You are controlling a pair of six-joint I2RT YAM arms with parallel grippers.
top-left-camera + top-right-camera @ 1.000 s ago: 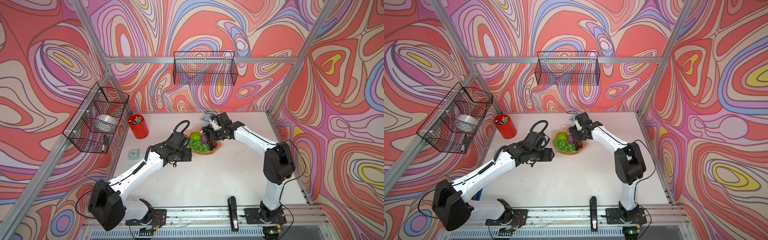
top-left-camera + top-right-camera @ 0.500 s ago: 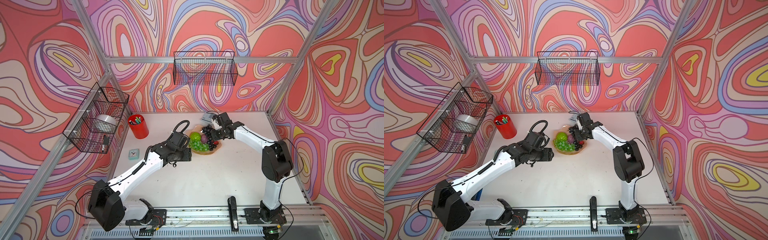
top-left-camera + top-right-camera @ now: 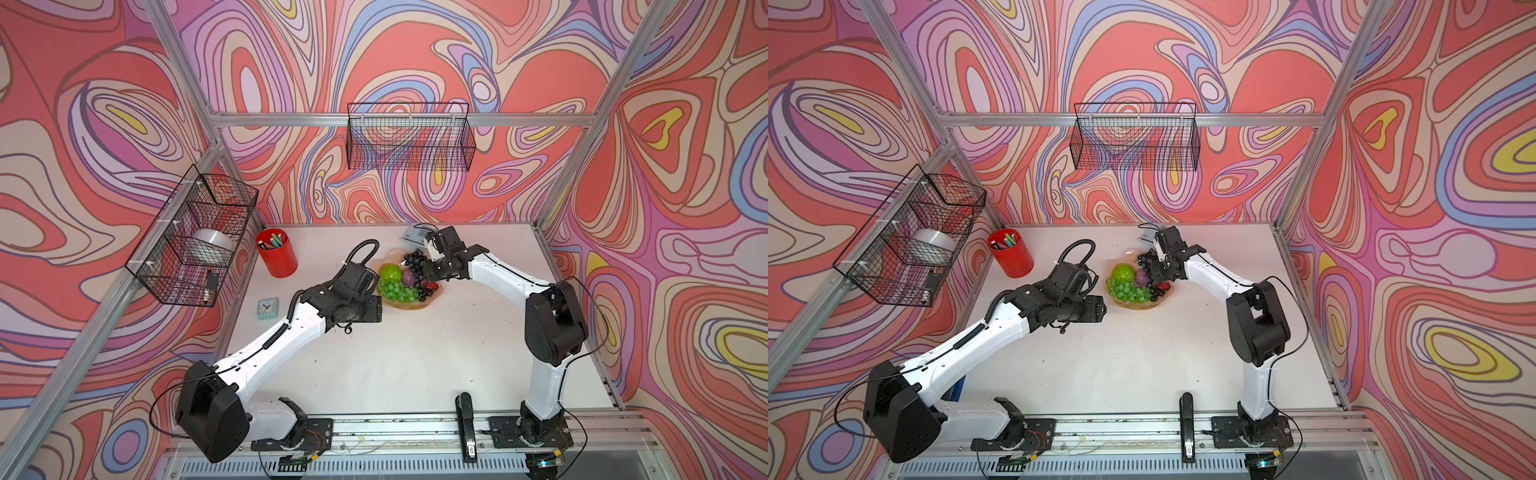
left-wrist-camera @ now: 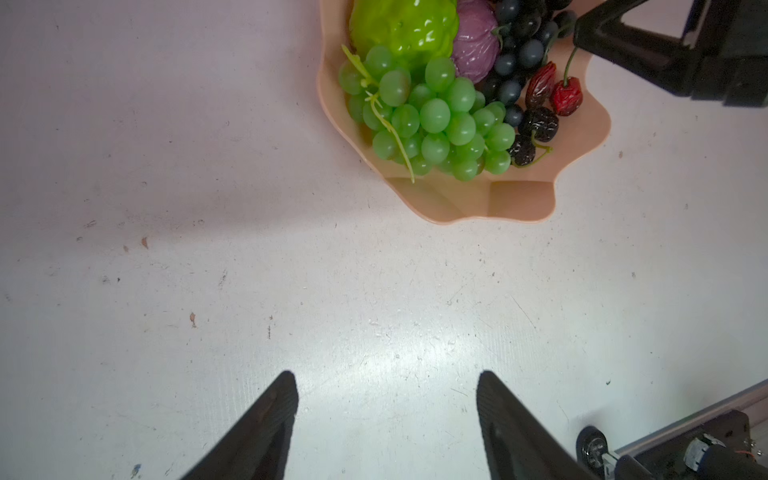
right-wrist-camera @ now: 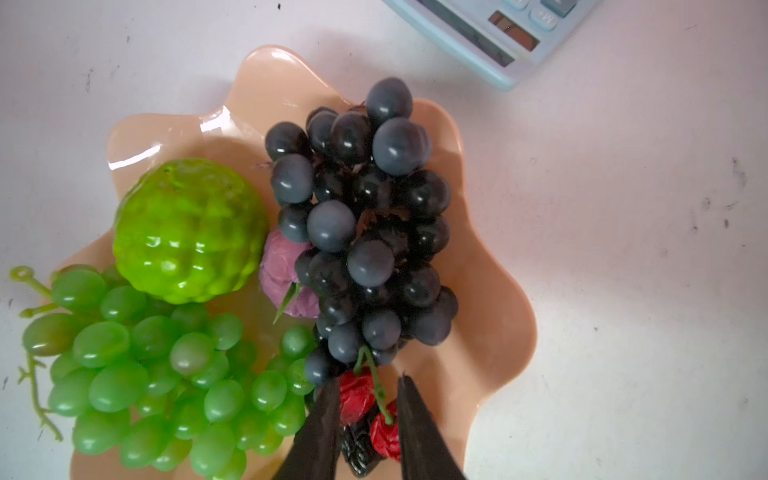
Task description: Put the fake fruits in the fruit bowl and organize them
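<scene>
fruit bowl [image 3: 411, 306] sits past table centre toward 12 o'clock in both top views, all fake fruits [image 3: 1128, 291] inside. nearest, left gripper [image 4: 386, 374] hangs over bare table [image 3: 415, 365] at the bowl's 7 o'clock, jaws spread wide, nothing between. in the bowl: green grape bunch [image 3: 397, 291] at 7 o'clock, edge grapes over the rim; black cherry pair [image 4: 536, 129] at 5; red cherry pair [image 4: 565, 97] at 4; bumpy lime-green ball [image 3: 390, 273] at 10; bumpy purple ball [image 3: 409, 277] centre; dark purple grape bunch [image 5: 365, 232] at 12. right gripper [image 5: 365, 382] at 3 o'clock, tips over the red cherries, jaws parted a little, stem in the gap, no pinch visible. farther: calculator [image 5: 490, 29] at 1 o'clock, red pen cup [image 3: 277, 257] at 10.
</scene>
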